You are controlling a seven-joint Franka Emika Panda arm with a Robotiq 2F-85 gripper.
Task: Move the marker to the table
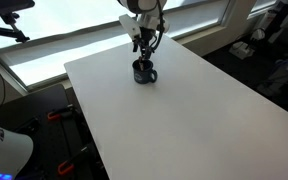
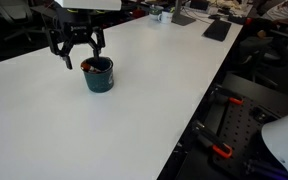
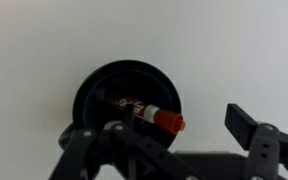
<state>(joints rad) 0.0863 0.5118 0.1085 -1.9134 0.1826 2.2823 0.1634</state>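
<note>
one marker (image 3: 149, 112), red-tipped, leaning inside one dark mug (image 2: 99, 78) on the white counter (image 2: 174, 100). my one claw (image 2: 79, 58) hangs just above the mug, fingers spread, pinching nothing. the mug's wall rings the marker all round.

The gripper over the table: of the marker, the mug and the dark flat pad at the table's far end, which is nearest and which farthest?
1. The marker, in the mug, just under the gripper in an exterior view.
2. The mug, below it, around the marker.
3. The dark flat pad, far across the table.
</note>
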